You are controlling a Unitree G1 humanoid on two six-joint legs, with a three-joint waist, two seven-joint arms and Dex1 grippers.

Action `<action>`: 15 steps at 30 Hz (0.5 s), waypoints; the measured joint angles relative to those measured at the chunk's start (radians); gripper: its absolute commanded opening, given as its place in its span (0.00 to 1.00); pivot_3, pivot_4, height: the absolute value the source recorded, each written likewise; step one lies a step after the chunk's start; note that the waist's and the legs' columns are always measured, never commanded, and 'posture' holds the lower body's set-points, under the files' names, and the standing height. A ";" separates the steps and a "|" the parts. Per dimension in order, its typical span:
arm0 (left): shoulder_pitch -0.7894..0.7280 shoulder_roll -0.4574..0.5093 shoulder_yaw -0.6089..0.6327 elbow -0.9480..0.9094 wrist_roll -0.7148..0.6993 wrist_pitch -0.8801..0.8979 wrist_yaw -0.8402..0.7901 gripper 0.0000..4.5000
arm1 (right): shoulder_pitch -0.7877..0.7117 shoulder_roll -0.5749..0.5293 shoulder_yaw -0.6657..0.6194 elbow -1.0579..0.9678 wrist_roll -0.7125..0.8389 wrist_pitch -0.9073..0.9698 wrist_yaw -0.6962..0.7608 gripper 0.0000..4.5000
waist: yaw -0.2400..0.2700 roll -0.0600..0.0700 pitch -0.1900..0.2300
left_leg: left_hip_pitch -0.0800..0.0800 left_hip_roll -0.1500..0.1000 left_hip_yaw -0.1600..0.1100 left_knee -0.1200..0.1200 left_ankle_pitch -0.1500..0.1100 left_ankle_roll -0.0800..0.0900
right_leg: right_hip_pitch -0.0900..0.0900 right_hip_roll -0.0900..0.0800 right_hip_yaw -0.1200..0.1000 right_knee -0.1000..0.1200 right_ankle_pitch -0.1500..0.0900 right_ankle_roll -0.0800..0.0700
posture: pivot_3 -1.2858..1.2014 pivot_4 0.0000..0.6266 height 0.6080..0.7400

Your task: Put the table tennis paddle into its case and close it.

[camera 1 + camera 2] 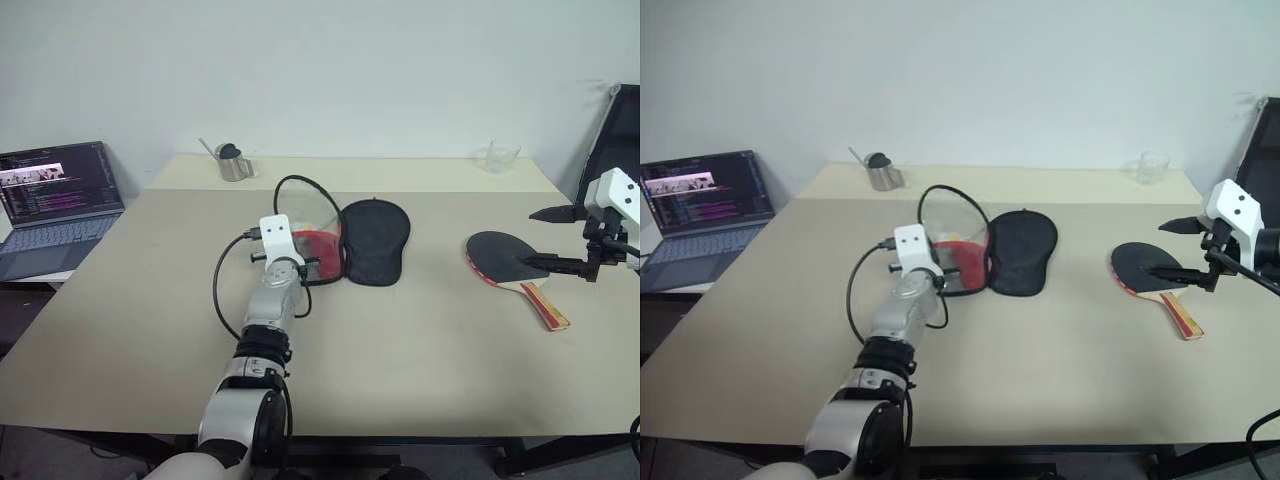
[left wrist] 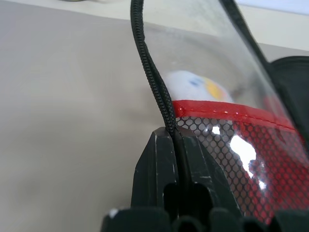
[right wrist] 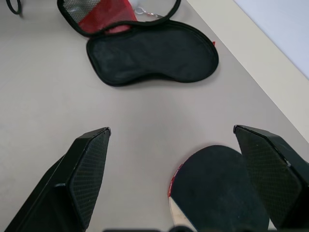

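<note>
The case (image 1: 375,240) lies unzipped at the table's middle, its black half flat on the table. Its other half, a clear and red mesh flap (image 1: 318,238), stands raised. My left gripper (image 1: 312,262) is shut on that flap's black zip edge (image 2: 164,106). A white-yellow ball (image 2: 198,87) shows through the clear pocket. The table tennis paddle (image 1: 505,258) lies flat at the right, black face up, with its handle towards the table's near edge. My right gripper (image 1: 527,238) hovers open well above the table near the paddle, holding nothing.
An open laptop (image 1: 55,200) sits on a lower surface at the left. A metal cup (image 1: 235,163) stands at the back left and a clear glass (image 1: 502,157) at the back right. A black object (image 1: 612,130) rises beyond the table's right edge.
</note>
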 measured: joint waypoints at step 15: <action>-0.005 -0.021 -0.032 0.013 -0.005 0.060 -0.076 0.00 | 0.015 0.000 0.001 -0.030 0.001 0.017 -0.008 1.00 | 0.000 0.000 0.000 | 0.000 0.000 0.000 0.000 0.000 0.000 | 0.000 0.000 0.000 -0.002 0.000 0.001 | 0.52 0.24 1.00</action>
